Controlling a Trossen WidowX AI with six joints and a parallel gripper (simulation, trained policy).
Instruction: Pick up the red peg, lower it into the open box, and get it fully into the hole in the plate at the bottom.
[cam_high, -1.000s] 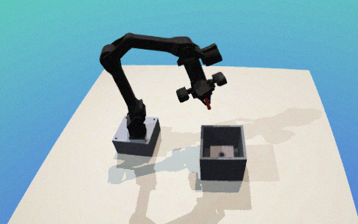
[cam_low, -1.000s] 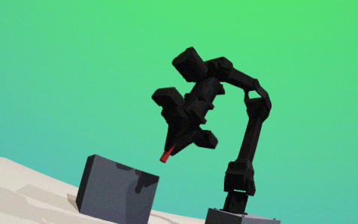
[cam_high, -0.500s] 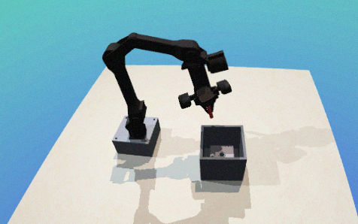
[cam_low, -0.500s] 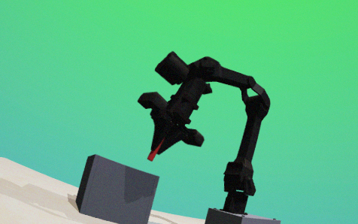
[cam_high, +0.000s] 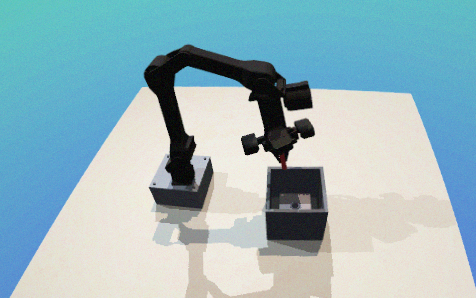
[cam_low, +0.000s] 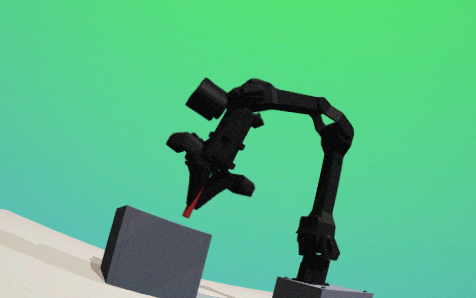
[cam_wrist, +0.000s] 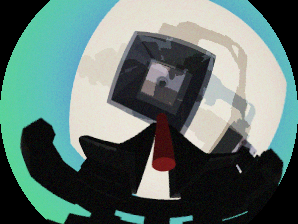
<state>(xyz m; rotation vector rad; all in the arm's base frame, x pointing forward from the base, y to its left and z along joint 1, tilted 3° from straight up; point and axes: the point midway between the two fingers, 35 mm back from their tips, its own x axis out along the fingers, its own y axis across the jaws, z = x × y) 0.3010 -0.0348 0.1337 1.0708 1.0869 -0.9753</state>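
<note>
The pincer (cam_high: 283, 159) (cam_low: 193, 206) (cam_wrist: 161, 126) was closed on the red peg (cam_high: 283, 162) (cam_low: 192, 205) (cam_wrist: 164, 145), its fingers drawn close about the shaft. From where I stood, the peg hung over the far rim of the open box (cam_high: 297, 226) (cam_low: 157, 252) (cam_wrist: 124, 70), right of centre in the top view; in the exterior view its lower end pointed down and leftward, above the box at lower left. It was tilted, not upright. The plate (cam_high: 306, 201) (cam_wrist: 172, 95) lay at the bottom of the box, its hole (cam_high: 295, 205) (cam_wrist: 162, 82) unfilled.

The peg looked stiff and slim, probably light, and no more fragile than a dowel. Its smooth, rounded side seemed the sort that might roll or pivot between narrow fingertips if its end knocked the rim or the plate. The hold was best kept high on the shaft, near the upper end, with the lower end left bare for the hole; how much was bare I couldn't judge exactly. It seemed to want straightening over the hole before going down, then a gentle push.
</note>
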